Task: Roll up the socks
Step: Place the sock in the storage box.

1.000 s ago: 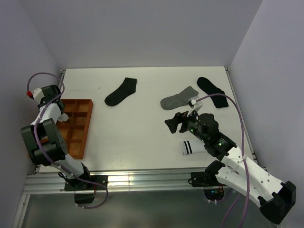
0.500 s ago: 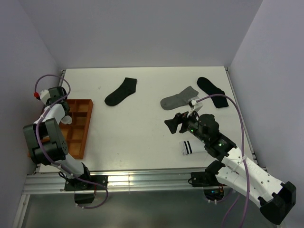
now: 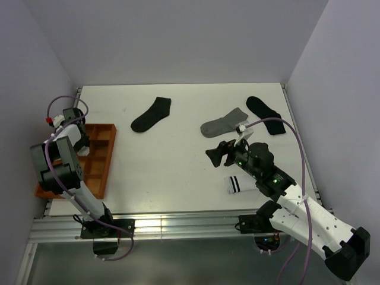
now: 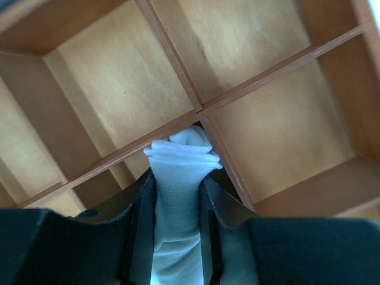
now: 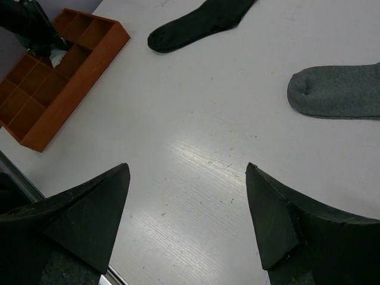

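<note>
A rolled white sock [image 4: 178, 196] is pinched between the left fingers [image 4: 138, 237] in a compartment of the tray [image 4: 119, 77], while the right fingers [image 5: 77, 208] are held wide above the worktop [image 5: 196, 148], a grey sock [image 5: 338, 90] lying ahead

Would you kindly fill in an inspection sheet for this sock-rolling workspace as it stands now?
Surface: white table, orange divided tray at its left side.
Job's things: white sock in a tray compartment; striped sock beside the right arm; grey sock, left black sock, right black sock flat at far side.
Clutter: nothing seen.
Grippers: left gripper shut on white sock; right gripper open, empty.
Cables: purple cables loop along both arms.
Surroundings: pale walls; metal rail at near edge.
</note>
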### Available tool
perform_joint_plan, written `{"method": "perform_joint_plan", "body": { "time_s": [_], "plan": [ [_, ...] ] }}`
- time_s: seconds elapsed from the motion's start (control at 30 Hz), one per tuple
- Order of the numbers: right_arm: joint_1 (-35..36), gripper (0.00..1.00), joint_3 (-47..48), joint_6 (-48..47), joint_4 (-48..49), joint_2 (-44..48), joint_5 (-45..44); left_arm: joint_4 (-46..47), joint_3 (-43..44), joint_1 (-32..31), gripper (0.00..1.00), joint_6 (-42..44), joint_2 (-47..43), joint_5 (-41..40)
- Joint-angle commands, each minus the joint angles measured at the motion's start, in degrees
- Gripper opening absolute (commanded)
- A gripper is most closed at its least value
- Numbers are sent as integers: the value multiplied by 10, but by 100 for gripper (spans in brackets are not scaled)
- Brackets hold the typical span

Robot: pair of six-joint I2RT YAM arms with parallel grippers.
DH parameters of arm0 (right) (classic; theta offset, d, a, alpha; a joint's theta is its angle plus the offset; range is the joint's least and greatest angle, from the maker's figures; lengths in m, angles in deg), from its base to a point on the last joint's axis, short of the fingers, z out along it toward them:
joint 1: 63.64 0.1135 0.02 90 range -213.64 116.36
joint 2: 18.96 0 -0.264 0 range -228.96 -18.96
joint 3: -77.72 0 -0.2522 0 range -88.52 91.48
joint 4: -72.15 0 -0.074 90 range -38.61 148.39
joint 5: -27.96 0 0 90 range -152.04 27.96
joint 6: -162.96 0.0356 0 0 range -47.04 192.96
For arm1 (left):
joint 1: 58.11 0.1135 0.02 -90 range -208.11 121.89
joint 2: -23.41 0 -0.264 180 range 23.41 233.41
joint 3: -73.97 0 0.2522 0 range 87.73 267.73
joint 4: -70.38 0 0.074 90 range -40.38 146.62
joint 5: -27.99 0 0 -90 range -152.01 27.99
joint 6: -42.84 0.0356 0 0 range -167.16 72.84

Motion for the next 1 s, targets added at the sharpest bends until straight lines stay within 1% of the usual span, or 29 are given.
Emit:
{"method": "perform_joint_plan", "body": {
  "time_s": [0.0,0.23,0.3,0.4,0.47,0.57,0.67,0.77,0.9,0.97],
  "plan": [
    [2,85,-2,-13,24,9,-2,-63,22,3,0,-12,35,47],
    [2,85,2,-11,20,5,-1,-92,51,27,0,-9,66,82],
    [2,85,3,-9,19,0,2,-90,58,29,0,-6,72,77],
    [2,84,7,-10,13,-8,10,-73,50,34,0,1,72,91],
    [2,84,15,-11,4,-14,16,-83,57,34,0,1,79,91],
    [2,84,23,-12,-3,-18,17,-104,62,34,4,0,88,99],
    [2,84,25,-13,-4,-19,14,-104,54,34,11,2,84,119],
    [2,84,26,-11,-9,-22,8,-109,54,34,15,2,86,143],
    [2,83,26,-10,-15,-29,9,-110,51,34,28,2,95,157],
    [2,83,27,-10,-16,-29,12,-119,53,34,32,0,96,154]
  ]
}}
